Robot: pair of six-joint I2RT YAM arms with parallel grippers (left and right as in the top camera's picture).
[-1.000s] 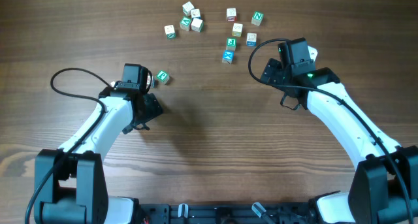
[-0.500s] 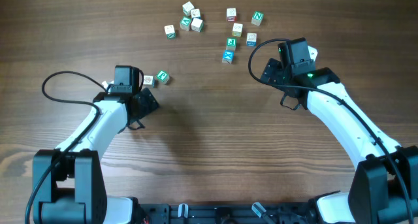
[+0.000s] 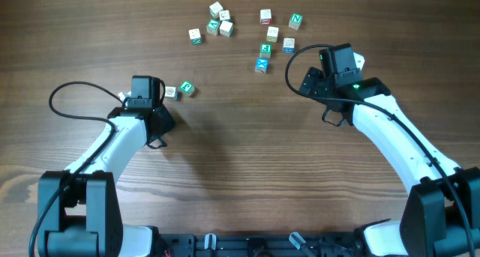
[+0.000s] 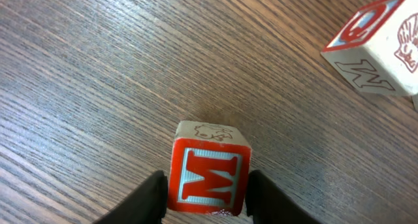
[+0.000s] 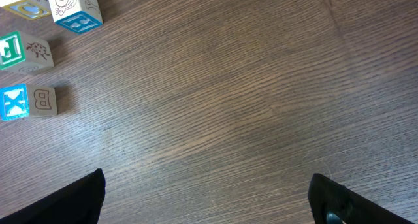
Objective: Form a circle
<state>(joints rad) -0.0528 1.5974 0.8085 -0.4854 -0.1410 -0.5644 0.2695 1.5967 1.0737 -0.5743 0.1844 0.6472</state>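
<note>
The left pincer (image 4: 208, 198) was closing on the red M cube (image 4: 209, 160), one finger beside each flank. The cube rested on the bench (image 3: 240, 159) near a red-and-white neighbour cube (image 4: 382, 44). The right pincer (image 5: 206, 201) stood wide and empty above bare wood, with the blue X cube (image 5: 14, 101) off to one side. We saw no ring: the other letter cubes (image 3: 225, 25) lay scattered in two loose groups on the far side, with a few more near the pincers. We judged the step a pick. Done well, it would need a centred, square grip, a clear lift before travel, and a set-down on one planned arc without nudging neighbours.
</note>
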